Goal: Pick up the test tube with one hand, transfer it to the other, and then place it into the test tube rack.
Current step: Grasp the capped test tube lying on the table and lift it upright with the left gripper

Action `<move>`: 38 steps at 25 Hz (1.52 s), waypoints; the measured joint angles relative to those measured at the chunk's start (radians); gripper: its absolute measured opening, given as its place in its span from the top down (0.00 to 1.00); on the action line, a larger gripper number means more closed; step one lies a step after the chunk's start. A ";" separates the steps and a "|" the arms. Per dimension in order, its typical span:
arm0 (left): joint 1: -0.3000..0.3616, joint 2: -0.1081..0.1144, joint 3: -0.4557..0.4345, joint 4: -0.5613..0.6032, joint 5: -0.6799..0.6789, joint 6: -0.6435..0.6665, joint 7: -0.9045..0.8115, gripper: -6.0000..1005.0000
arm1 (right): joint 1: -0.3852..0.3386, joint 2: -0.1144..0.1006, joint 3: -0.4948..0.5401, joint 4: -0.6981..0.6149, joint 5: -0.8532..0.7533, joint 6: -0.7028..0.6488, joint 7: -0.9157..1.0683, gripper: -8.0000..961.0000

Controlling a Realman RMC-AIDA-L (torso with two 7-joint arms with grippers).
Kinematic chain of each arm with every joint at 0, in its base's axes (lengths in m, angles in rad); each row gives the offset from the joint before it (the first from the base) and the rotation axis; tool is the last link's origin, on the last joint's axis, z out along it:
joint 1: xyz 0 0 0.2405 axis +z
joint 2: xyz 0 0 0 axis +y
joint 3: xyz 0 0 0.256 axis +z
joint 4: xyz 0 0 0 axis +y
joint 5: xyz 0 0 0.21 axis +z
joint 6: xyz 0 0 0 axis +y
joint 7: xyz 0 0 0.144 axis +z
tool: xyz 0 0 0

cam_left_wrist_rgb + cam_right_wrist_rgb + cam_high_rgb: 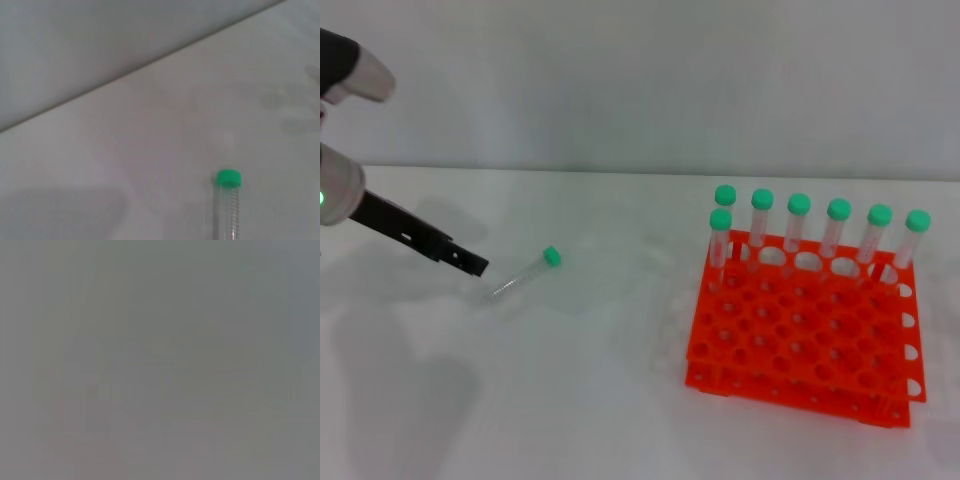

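Note:
The test tube (523,273) lies on its side on the white table, its mint-green cap pointing toward the back right and its clear tip toward my left gripper. It also shows in the left wrist view (227,212), cap end up. My left gripper (475,265), black with a green light on its wrist, reaches in low from the left and ends just short of the tube's tip. It holds nothing. The orange-red test tube rack (800,335) stands at the right. The right gripper is out of view, and its wrist view shows only blank grey.
Several identical green-capped tubes (798,225) stand upright in the rack's back rows; its front holes are free. The white table (600,400) runs back to a grey wall.

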 joint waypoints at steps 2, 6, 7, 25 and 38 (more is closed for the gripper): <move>-0.002 -0.007 -0.002 0.024 0.026 -0.022 -0.001 0.11 | -0.001 0.001 0.000 0.000 0.000 0.000 0.001 0.30; -0.004 -0.031 -0.004 0.062 0.068 -0.087 -0.001 0.12 | -0.001 0.001 0.000 0.001 0.000 0.001 0.004 0.30; -0.004 -0.038 -0.005 0.065 0.073 -0.104 -0.002 0.12 | -0.001 0.001 -0.001 0.001 0.000 0.001 0.004 0.31; 0.011 -0.084 -0.009 0.127 0.102 -0.250 0.007 0.18 | -0.005 0.004 -0.009 0.006 -0.009 0.000 0.004 0.32; 0.011 -0.103 -0.009 0.130 0.102 -0.303 0.018 0.29 | -0.004 0.006 -0.009 0.005 -0.010 0.000 0.004 0.32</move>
